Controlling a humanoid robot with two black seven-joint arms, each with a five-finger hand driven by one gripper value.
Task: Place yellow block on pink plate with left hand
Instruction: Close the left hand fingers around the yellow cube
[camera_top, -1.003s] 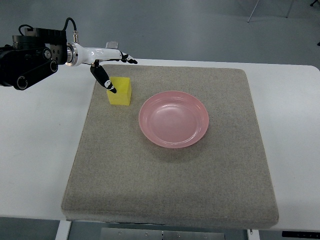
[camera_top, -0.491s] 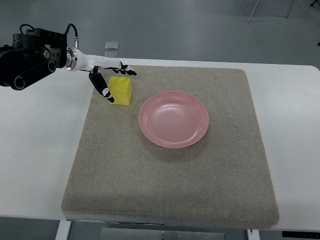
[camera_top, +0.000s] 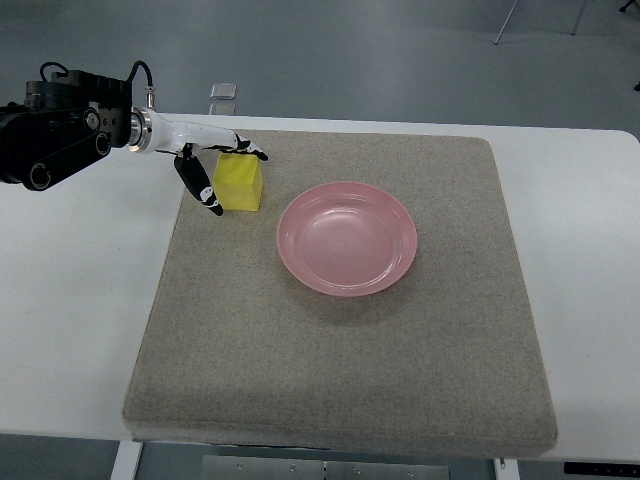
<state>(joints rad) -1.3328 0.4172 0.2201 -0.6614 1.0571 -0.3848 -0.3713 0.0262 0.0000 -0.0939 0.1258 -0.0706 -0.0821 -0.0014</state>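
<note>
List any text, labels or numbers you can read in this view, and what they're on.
None can be read.
yellow block: plain faces, no print.
pink plate: no marking.
grey mat and white table: blank.
left hand and its arm housing: no legible label; any marking there is too small to tell.

White table (camera_top: 80, 320) bears a grey mat (camera_top: 340, 360). Grey floor (camera_top: 380, 50) lies beyond. Metal chair legs (camera_top: 510, 20) show far right.
</note>
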